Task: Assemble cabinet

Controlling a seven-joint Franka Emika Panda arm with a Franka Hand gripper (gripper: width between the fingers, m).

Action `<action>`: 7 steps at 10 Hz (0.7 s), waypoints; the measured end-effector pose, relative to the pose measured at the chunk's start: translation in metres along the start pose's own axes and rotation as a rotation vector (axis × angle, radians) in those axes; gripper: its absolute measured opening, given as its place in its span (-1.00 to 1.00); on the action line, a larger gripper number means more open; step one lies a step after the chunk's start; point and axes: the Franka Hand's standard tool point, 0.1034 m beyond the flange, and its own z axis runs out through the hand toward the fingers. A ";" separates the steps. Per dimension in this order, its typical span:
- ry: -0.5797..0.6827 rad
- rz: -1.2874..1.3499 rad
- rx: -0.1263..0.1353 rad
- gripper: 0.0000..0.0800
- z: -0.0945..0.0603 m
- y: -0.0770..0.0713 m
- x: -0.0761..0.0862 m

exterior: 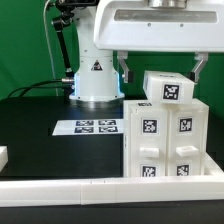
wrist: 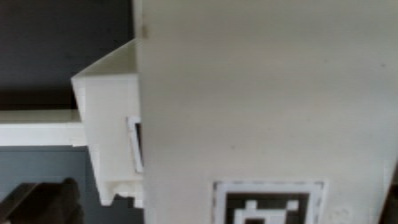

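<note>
- Location: the cabinet (exterior: 165, 145) stands at the front corner of the tabletop (exterior: 40, 125), on the exterior view's right. It sits just behind the white rail (exterior: 80, 187) that runs along the front edge.
- Condition of the body: the white panels stand upright and joined as one box. Two recessed fronts are visible, each carrying two square tags.
- Top: a separate white top piece (exterior: 168, 88) with its own tag rests on the body. It sits askew and tilted, not flush with the edges below.
- Gripper (exterior: 162, 70): it hangs directly above that top piece. The fingers (exterior: 125, 72) are spread fully apart, one on either side of the piece, and grasp nothing that I can see.
- Wrist view: a broad white panel of the cabinet (wrist: 267, 90) fills the picture at close range, with one tag (wrist: 270, 205) at its edge. Contact cannot be judged from here.
- Other items: the marker board (exterior: 97, 127) lies mid-table, beside the cabinet. The end of the white side rail shows at the exterior view's left edge, well apart from the cabinet.
- Progress, in my judgement: the body is largely done. Squaring and seating the top piece remains.
</note>
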 end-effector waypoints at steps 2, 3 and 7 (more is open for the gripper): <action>-0.002 0.001 -0.001 0.99 0.002 0.001 -0.001; -0.002 0.002 -0.001 0.67 0.002 0.001 0.000; -0.001 0.022 -0.001 0.40 0.002 0.001 0.000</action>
